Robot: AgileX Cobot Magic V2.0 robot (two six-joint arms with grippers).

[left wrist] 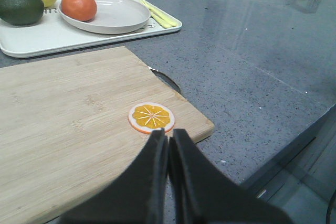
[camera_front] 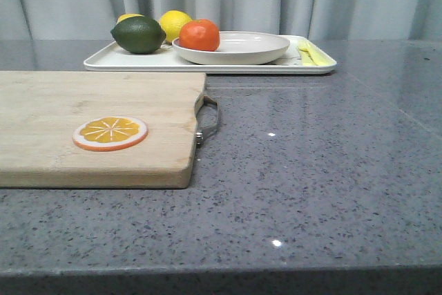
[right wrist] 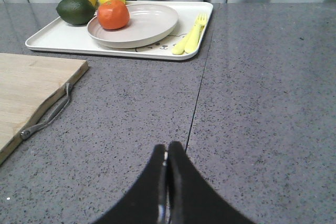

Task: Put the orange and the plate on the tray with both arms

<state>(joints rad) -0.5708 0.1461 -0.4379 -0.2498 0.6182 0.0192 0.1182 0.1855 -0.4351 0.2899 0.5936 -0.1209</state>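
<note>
The orange [camera_front: 199, 34] rests in the off-white plate [camera_front: 242, 50], at its left side, and the plate sits on the white tray [camera_front: 138, 61] at the back of the table. The wrist views show the same: orange [left wrist: 79, 4] in plate [left wrist: 115, 17] on tray [left wrist: 42, 38], and orange [right wrist: 113, 14] in plate [right wrist: 142, 24] on tray [right wrist: 68, 38]. My left gripper [left wrist: 168, 136] is shut and empty above the near edge of the cutting board. Over bare grey counter, my right gripper [right wrist: 167, 149] is shut with nothing in it. Neither gripper shows in the front view.
A wooden cutting board [camera_front: 69, 129] with a metal handle [camera_front: 209, 121] and a flat orange slice [camera_front: 110, 132] lies at front left. On the tray are also a dark green lime [camera_front: 138, 34], two lemons [camera_front: 175, 24] and yellow cutlery [camera_front: 312, 52].
</note>
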